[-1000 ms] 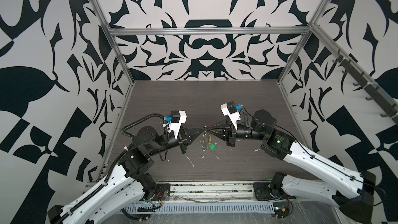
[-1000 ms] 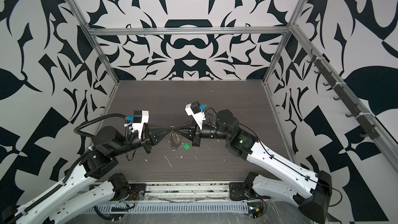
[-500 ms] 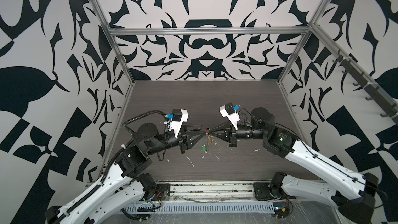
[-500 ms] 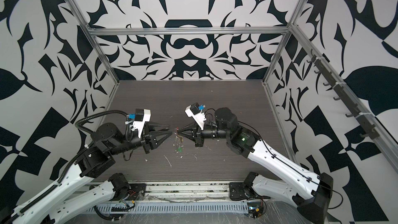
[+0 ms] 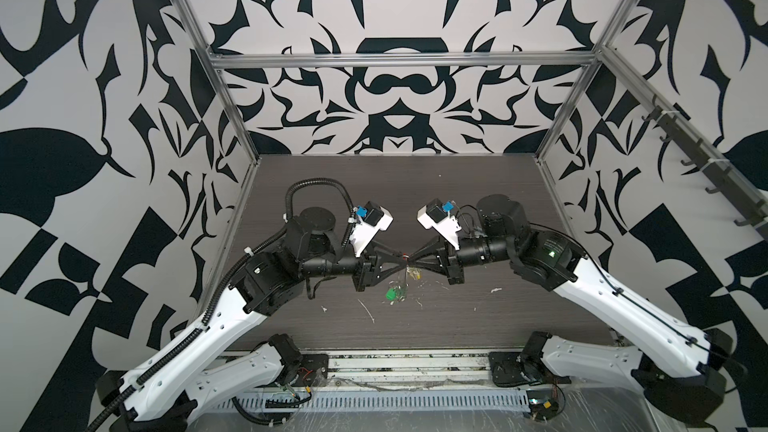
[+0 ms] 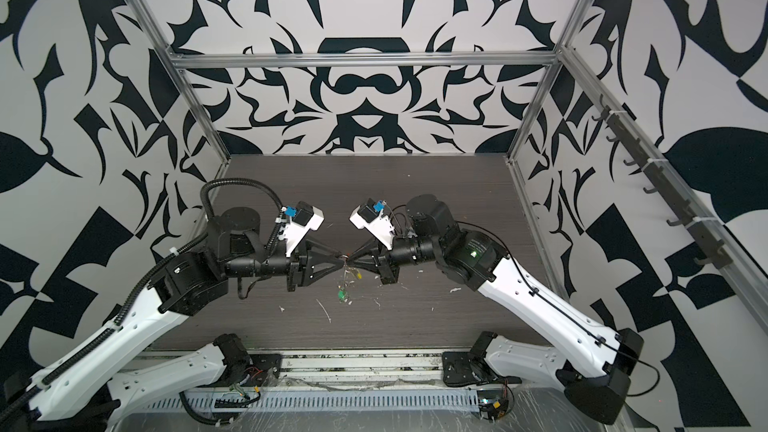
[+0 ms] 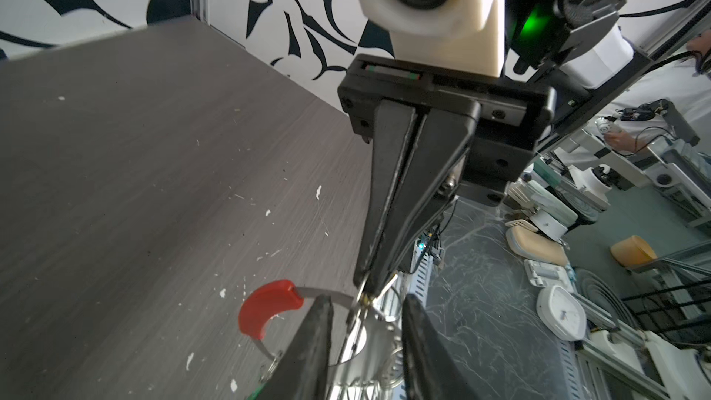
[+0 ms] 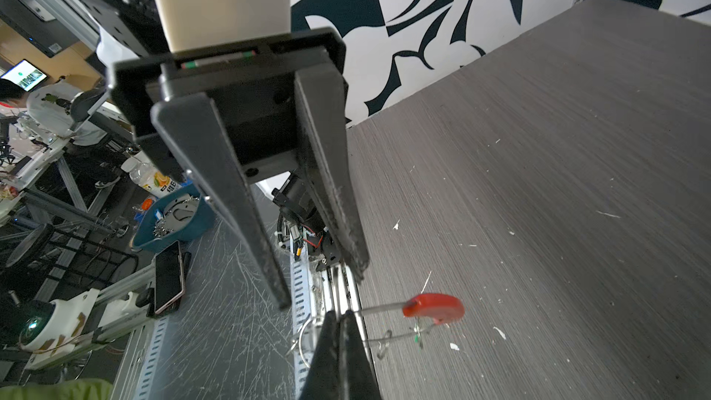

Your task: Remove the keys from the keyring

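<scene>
The keyring [image 7: 327,295] hangs above the table between both grippers; its red sleeve [image 7: 265,309] [image 8: 433,308] sticks out to one side. My right gripper [image 8: 339,314] [image 5: 412,262] is shut on the ring's thin wire. My left gripper [image 7: 367,300] [image 5: 400,262] faces it tip to tip, open, with one finger on each side of the wire and its small rings. In both top views the green key [image 5: 390,295] [image 6: 340,295] dangles low beneath the grippers. The yellow key [image 5: 414,272] [image 6: 355,273] hangs just under the right gripper's tip.
The dark wood-grain table [image 5: 478,201] carries small white flecks and scraps [image 5: 368,309] in front of the grippers. Patterned walls close in the back and both sides. A metal rail [image 5: 407,363] runs along the front edge between the two arm bases.
My left gripper, shut a second ago, opened and came forward a little with its jaws apart around the ring. The right gripper kept its hold.
</scene>
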Action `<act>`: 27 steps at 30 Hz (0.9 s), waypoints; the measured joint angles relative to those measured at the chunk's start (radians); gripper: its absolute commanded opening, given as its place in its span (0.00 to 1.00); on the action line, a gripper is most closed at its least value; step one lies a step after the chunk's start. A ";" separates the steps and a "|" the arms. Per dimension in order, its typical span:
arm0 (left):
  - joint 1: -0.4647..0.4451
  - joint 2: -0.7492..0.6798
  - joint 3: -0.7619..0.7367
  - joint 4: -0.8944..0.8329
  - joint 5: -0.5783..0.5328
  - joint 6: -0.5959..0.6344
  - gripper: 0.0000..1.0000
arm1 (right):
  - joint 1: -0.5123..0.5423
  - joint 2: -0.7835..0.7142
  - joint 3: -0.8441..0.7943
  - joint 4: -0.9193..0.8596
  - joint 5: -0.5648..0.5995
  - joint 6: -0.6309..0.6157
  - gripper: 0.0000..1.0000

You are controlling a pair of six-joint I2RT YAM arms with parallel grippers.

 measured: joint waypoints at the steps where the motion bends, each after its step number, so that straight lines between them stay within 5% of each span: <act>1: 0.000 0.006 0.007 -0.011 0.008 0.005 0.28 | 0.000 0.005 0.006 -0.014 -0.001 -0.006 0.00; 10: 0.000 0.042 0.032 -0.064 0.035 0.026 0.15 | 0.000 0.010 0.020 -0.069 -0.015 -0.030 0.00; 27: 0.000 0.084 0.087 -0.131 0.039 0.040 0.17 | 0.000 0.035 0.047 -0.107 -0.023 -0.050 0.00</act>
